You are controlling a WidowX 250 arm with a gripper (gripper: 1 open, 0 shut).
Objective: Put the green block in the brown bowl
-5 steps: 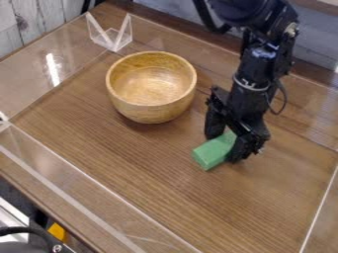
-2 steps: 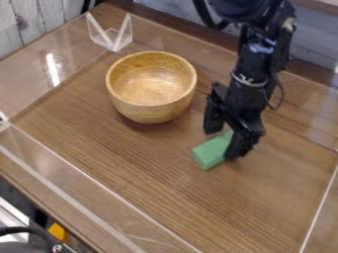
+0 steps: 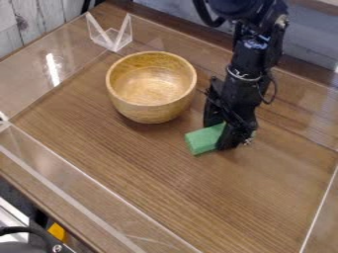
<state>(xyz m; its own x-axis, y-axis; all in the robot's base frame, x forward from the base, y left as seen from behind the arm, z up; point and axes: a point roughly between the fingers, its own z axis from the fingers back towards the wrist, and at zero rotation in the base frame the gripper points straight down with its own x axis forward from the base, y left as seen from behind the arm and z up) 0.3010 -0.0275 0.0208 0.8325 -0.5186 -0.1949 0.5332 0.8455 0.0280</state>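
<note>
The green block [image 3: 203,141], a small matte bright-green bar, lies on the wooden desk [image 3: 158,188], its far end between the fingers [image 3: 226,139]; whether they pinch it I cannot tell. At ten o'clock sits the brown bowl [image 3: 150,85], round, light-grained, thick-rimmed.

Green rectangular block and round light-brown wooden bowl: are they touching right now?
Apart. The camera view shows a strip of bare wooden tabletop between the green rectangular block and the round light-brown wooden bowl; the block lies on the table at the black gripper.

A lab bench: wooden table [image 3: 158,178] fenced with clear acrylic walls [image 3: 79,188].
</note>
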